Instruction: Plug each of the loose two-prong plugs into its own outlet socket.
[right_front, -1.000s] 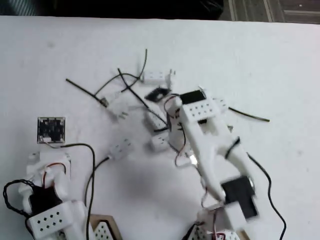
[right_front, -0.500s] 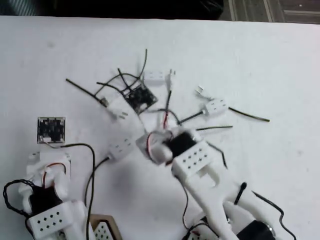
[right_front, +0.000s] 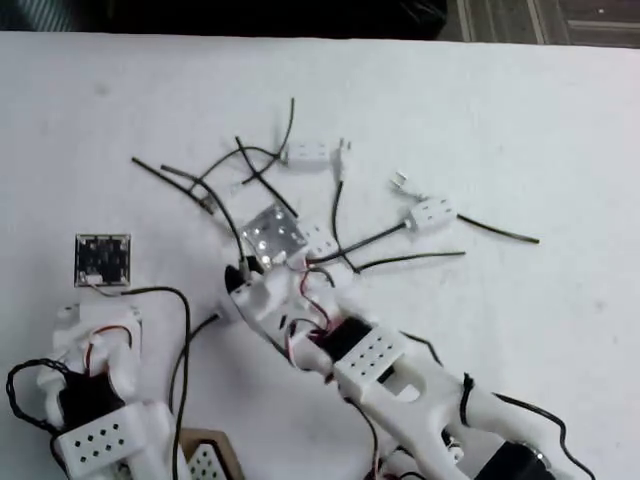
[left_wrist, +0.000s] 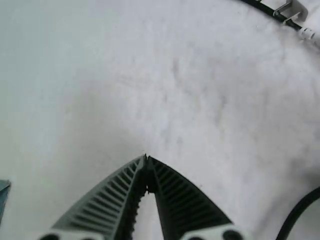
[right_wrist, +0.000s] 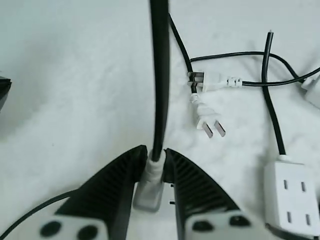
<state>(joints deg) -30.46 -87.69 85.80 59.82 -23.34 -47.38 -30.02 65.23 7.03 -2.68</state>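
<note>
"High view first: where do the two arms stand?" the desk asks.

"The right arm (right_front: 400, 375) stretches from the near right corner toward the middle of the white table (right_front: 560, 120)," the photographer replies. "The left arm (right_front: 95, 425) sits folded at the near left edge, with a small black square (right_front: 102, 258) just beyond it."

"What has the right gripper got?"

"Right wrist view: the right gripper (right_wrist: 156, 151) is clamped on a white plug (right_wrist: 149, 190). Its black cord (right_wrist: 159, 75) runs straight out from between the fingers and away across the table. The fingers hide the prongs."

"Any plugs lying free?"

"Two, close together past the fingertips. A loose plug (right_wrist: 207, 120) shows both prongs flat on the table, and a second plug (right_wrist: 197, 78) lies just beyond it among crossing cords. An outlet block (right_wrist: 292, 197) rests near them, slots facing up."

"More sockets?"

"High view: a far outlet (right_front: 307, 153) and a right-hand outlet (right_front: 430, 213), each trailing cord, well apart from the clamped plug."

"And the other gripper?"

"Left wrist view: the left gripper (left_wrist: 146, 161) is pinched closed on nothing, tips meeting over the table."
</note>
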